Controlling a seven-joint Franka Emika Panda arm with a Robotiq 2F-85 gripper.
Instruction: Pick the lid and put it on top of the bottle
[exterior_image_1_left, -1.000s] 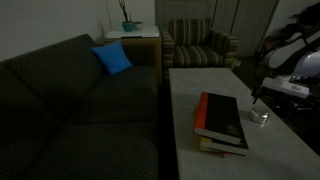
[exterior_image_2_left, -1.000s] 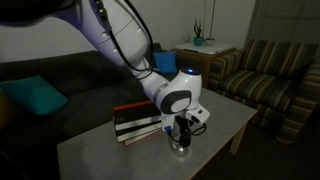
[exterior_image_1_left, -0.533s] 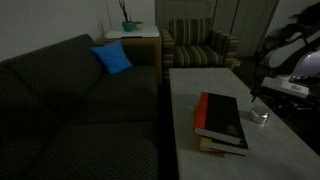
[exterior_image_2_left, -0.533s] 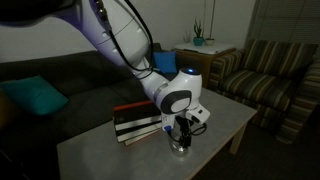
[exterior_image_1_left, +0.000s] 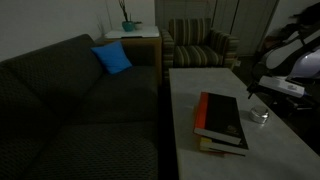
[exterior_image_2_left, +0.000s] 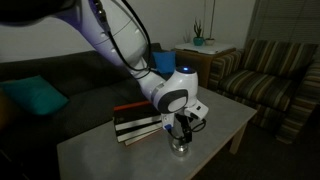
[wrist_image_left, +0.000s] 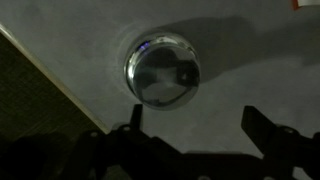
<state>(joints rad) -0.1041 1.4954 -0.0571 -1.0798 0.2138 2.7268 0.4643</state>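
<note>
Overhead, the pincer (wrist_image_left: 191, 120) hangs spread wide above the shiny bottle (wrist_image_left: 162, 70).

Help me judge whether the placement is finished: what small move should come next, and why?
Probably lift the end effector straight up. It is open and holds nothing, and the lid appears to sit on the bottle just below it. A sideways move might knock them.

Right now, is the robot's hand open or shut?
Open: the hand has its dark fingers wide apart, clear of the small silvery round bottle.
</note>
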